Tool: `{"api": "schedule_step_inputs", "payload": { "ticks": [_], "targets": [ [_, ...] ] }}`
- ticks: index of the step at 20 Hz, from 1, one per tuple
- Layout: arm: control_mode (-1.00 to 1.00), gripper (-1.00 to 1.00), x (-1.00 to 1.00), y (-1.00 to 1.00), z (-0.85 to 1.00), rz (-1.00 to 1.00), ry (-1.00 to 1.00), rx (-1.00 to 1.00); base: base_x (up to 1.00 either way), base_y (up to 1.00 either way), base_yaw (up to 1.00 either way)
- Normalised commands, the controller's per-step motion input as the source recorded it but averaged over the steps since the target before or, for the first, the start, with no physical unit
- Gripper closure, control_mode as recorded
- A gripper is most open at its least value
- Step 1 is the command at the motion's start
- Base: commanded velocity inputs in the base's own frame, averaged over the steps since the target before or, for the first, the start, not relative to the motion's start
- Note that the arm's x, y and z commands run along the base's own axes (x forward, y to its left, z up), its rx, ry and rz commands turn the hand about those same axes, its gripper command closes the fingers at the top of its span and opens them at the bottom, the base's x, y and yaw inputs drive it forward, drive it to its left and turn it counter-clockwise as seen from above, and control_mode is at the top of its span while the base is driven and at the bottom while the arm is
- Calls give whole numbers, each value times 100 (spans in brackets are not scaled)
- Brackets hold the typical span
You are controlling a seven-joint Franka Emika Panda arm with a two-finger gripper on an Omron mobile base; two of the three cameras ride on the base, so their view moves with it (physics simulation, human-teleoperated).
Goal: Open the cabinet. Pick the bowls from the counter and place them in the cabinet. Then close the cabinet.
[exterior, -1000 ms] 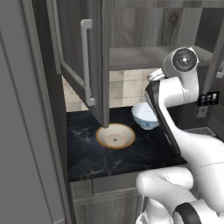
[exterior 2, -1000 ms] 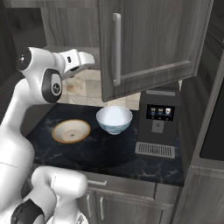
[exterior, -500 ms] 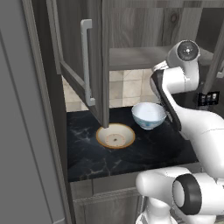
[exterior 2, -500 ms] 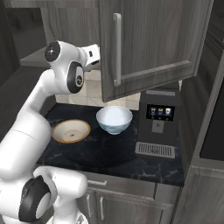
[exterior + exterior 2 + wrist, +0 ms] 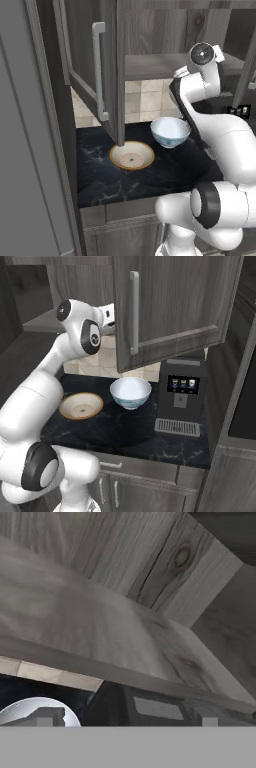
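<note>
The cabinet stands open: its left door (image 5: 85, 60) and right door (image 5: 170, 306) both swing out, and the wooden shelf (image 5: 100, 637) is bare. On the black counter (image 5: 100, 175) sit the two bowls. The shallow cream bowl (image 5: 132, 155) (image 5: 80, 405) is on the left. The deep white and blue bowl (image 5: 170, 131) (image 5: 130, 392) (image 5: 35, 712) is on the right. My hand (image 5: 106, 315) is raised at shelf height, just in front of the shelf edge and above the white bowl. The gripper (image 5: 127, 722) is open and holds nothing.
A dark coffee machine (image 5: 182, 391) stands on the counter right of the white bowl, under the open right door. The left door's bar handle (image 5: 100, 70) juts out over the cream bowl. A tall grey panel (image 5: 30, 150) bounds the left side.
The arm has lifted, bringing the hand up and slightly right toward the shelf edge. Both bowls lie where they were. The jaws have stayed open.
</note>
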Motion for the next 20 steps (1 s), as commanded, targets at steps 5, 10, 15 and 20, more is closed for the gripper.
{"api": "schedule_step_inputs", "payload": {
  "ticks": [5, 10, 15, 20],
  "targets": [
    [-100, -100, 0, -1, 0, -26, 0, -13, 0, 0, 0],
    [-100, -100, 0, 0, 0, -19, 0, -4, 0, 0, 0],
    [-100, -100, 0, -27, 3, -15, 0, 0, 0, 0, 0],
    [-100, -100, -3, -67, 26, -12, 6, 0, 0, 0, 0]
  ]
}}
